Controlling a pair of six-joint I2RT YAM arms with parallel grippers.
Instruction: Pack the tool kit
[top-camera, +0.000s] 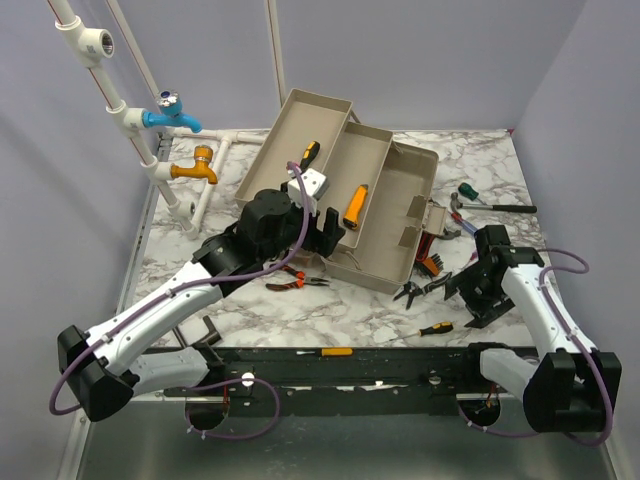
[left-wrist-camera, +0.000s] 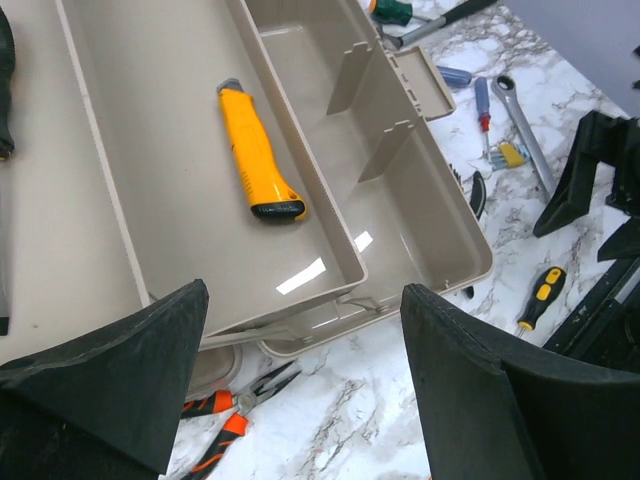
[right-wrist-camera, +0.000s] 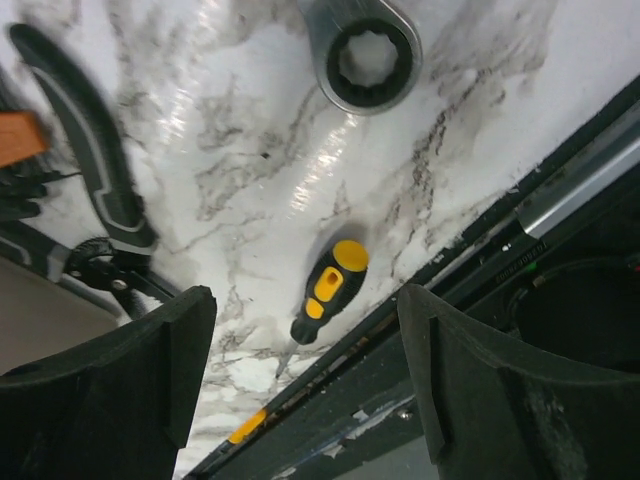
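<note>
Marble-topped table (top-camera: 330, 312) carries the open beige toolbox (top-camera: 372, 270) at its middle, with orange-handled pliers (top-camera: 297, 283) flat just off the box's near left corner. Over on the right lie black pliers (top-camera: 420, 290), a small yellow-and-black screwdriver (top-camera: 436, 328) by the front edge, and a green-handled screwdriver (top-camera: 467, 193) further back

Beige toolbox (top-camera: 385, 215), yellow/blk knife (left-wrist-camera: 259, 155) (grey-veined white marble table (top-camera: 330, 310)).

Bright even overhead light, glare on marble table (right-wrist-camera: 300, 190), sharp focus.
</note>
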